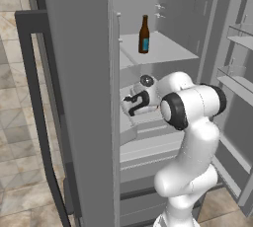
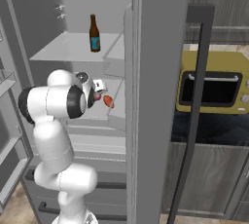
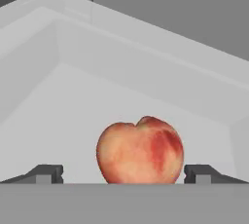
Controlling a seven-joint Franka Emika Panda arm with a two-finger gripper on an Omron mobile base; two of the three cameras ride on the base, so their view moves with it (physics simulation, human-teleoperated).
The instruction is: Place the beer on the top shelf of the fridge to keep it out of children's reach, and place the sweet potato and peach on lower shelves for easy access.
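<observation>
The beer (image 1: 144, 34) is standing on the top shelf (image 1: 165, 48) inside the fridge (image 1: 79, 97); the peach (image 3: 140, 150) is sitting on a lower shelf (image 3: 63, 116), between the gripper's (image 3: 124, 173) fingertips (image 3: 46, 173)

One beer (image 1: 144, 35), one peach (image 3: 140, 150), one fridge (image 1: 79, 97), possibly one yellow oven (image 2: 214, 88).

- The arm (image 1: 190, 137) is glossy white, built of fat rounded segments like stacked tubes; its lowest part swells into a bulb
- The joints are marked by dark, near-black rings; one wide black band (image 1: 174, 111) circles the big elbow
- A round grey cap (image 1: 147, 80) sits on the wrist
- The hand is white with black trim
- The finger tips (image 3: 46, 173) are small, dark grey and blocky, with flat stepped tops
</observation>
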